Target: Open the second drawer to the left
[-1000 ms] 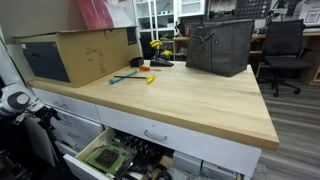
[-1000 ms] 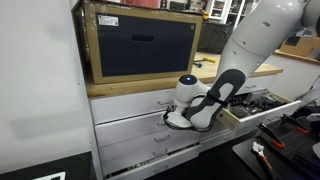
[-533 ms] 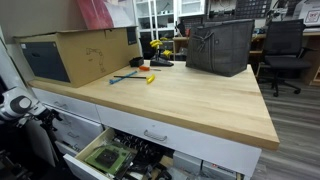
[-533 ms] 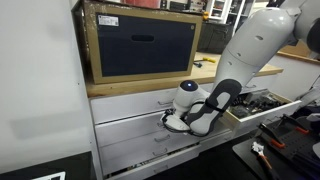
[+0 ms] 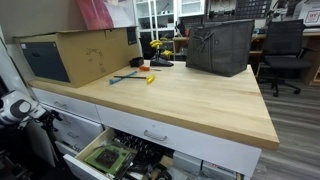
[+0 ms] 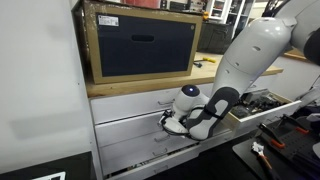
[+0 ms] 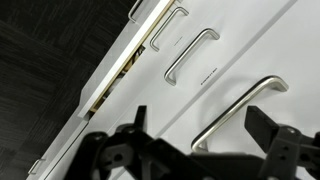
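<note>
The white workbench drawers show in an exterior view, stacked under the wooden top. The second drawer (image 6: pixel 128 128) is white-fronted and looks shut; its inside is hidden. My gripper (image 6: pixel 171 121) is at its front. In the wrist view the gripper (image 7: pixel 200 120) is open. Its dark fingertips (image 7: pixel 137 120) stand on either side of that drawer's silver bar handle (image 7: pixel 240 108) without touching it. More bar handles (image 7: pixel 192 52) lie beyond. In an exterior view only my arm's wrist (image 5: pixel 14 107) shows, at the bench's left end.
A drawer with green circuit boards (image 5: pixel 104 156) stands open low in front. An open drawer with dark things (image 6: pixel 262 100) is to my arm's right. A cardboard box (image 5: pixel 80 52) and a black bag (image 5: pixel 220 45) sit on the wooden top (image 5: pixel 190 100). One drawer edge (image 7: pixel 118 78) is ajar.
My arm's upper link has swung to the right and the wrist has sunk a little. The gripper stays open at the same handle. No drawer has moved.
</note>
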Robot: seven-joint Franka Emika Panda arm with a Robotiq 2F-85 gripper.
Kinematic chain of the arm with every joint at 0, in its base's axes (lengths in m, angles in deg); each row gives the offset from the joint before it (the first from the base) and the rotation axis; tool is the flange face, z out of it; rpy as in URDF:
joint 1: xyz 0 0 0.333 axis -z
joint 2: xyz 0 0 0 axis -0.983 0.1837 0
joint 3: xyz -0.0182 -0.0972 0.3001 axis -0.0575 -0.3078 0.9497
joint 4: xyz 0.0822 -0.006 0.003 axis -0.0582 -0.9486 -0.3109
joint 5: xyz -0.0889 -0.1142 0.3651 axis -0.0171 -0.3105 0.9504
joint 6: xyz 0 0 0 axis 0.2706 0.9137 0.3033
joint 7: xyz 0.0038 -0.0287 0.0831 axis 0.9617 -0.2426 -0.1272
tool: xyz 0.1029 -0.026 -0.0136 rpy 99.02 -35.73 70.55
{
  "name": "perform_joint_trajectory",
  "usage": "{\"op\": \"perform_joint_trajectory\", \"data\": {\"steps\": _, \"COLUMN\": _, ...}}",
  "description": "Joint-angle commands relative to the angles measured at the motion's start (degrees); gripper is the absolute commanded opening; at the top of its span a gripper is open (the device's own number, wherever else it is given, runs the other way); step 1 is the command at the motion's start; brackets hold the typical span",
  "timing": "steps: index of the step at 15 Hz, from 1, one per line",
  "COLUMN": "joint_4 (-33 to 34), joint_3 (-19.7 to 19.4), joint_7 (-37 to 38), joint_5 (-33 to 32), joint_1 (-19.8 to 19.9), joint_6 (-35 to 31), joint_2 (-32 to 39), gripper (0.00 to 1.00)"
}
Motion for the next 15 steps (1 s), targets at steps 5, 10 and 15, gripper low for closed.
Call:
{"op": "perform_joint_trajectory", "data": {"steps": 5, "joint_4": 0.8, "joint_3": -2.0, "joint_7": -1.1, "joint_5": 5.4, "joint_1": -2.1, "joint_6": -6.3, "joint_2": 3.8, "gripper": 1.00}}
{"op": "perform_joint_trajectory", "data": {"steps": 10, "joint_4": 3.0, "joint_3": 0.4, "joint_7": -3.4, "joint_5": 7.3, "joint_1": 0.3, "joint_6": -8.5, "joint_2": 6.7, "gripper": 1.00}}
{"op": "perform_joint_trajectory", "data": {"steps": 15, "joint_4": 5.8, "joint_3": 4.9, "joint_7": -8.1, "joint_5": 7.4, "joint_1": 4.4, "joint_6": -12.2, "joint_2": 9.1, "gripper": 1.00}}
